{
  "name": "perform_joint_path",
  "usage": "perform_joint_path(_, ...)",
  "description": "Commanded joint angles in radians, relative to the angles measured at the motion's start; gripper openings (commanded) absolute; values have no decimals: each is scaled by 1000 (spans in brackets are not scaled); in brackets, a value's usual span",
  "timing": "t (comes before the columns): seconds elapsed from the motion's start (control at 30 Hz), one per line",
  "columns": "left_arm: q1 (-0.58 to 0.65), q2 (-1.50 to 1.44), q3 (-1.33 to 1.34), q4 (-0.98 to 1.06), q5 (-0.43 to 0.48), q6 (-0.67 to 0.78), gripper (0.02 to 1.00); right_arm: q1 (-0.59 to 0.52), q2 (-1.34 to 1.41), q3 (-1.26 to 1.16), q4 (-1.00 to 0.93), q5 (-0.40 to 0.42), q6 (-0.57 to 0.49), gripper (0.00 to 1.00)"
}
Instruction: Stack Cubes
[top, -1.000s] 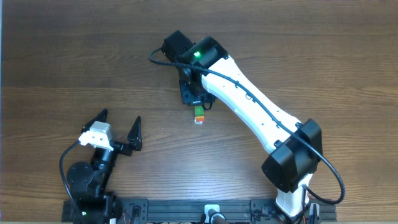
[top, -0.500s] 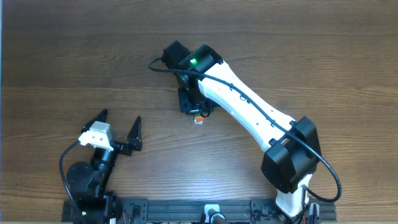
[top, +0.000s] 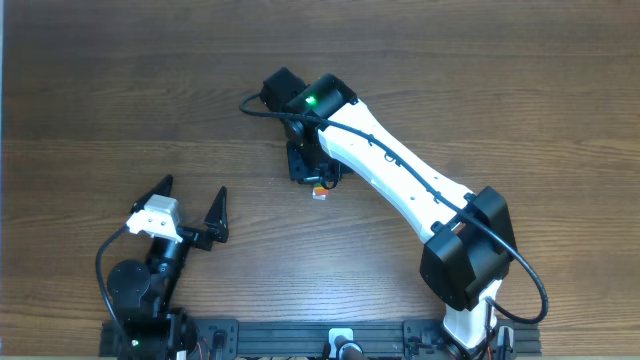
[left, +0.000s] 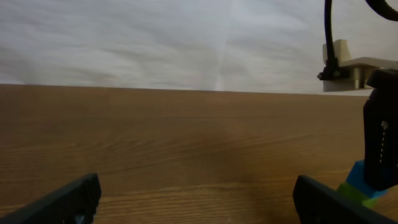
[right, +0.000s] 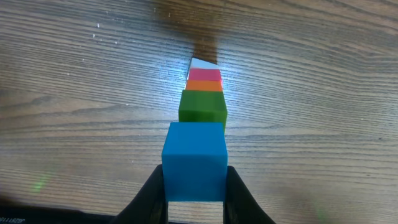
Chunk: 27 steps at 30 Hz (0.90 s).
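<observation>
1. This looks like a robotics lab test station built on a wood-grain worktop (top: 110, 90).
2. A black mounting rail (top: 270, 330) runs along the worktop's near edge and carries the left arm (top: 135, 285) and the right arm (top: 400, 170).
3. A green status light (top: 318, 98) glows on the right arm above the worktop.
4. A plain, creased white backdrop (left: 155, 43) hangs behind the worktop's far edge.

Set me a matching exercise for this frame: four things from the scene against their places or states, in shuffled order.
Things:
1. blue cube
2. green cube
3. white cube
4. left gripper

Places or states:
A. open, away from the stack
B. lowest in the stack
C. held in the right gripper
D. directly under the blue cube

Pairs: 1-C, 2-D, 3-B, 4-A
</observation>
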<state>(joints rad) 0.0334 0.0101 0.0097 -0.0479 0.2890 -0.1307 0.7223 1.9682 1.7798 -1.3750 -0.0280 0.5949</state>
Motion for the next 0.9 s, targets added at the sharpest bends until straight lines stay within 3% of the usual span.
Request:
perform_joint_path(0.03, -5, -5, -4, -2, 10, 11, 998, -3, -20, -35, 19, 10, 11, 12)
perform_joint_path(0.5, -5, -5, -4, -2, 10, 11, 1000, -5, -20, -61, 59, 10, 11, 34)
perform_joint_path(0.73, -5, -5, -4, -2, 10, 11, 998, -5, -20, -61, 58, 10, 11, 419)
perform_joint_path(0.9, -5, -5, -4, -2, 10, 11, 998, -5, -20, -61, 59, 10, 11, 590)
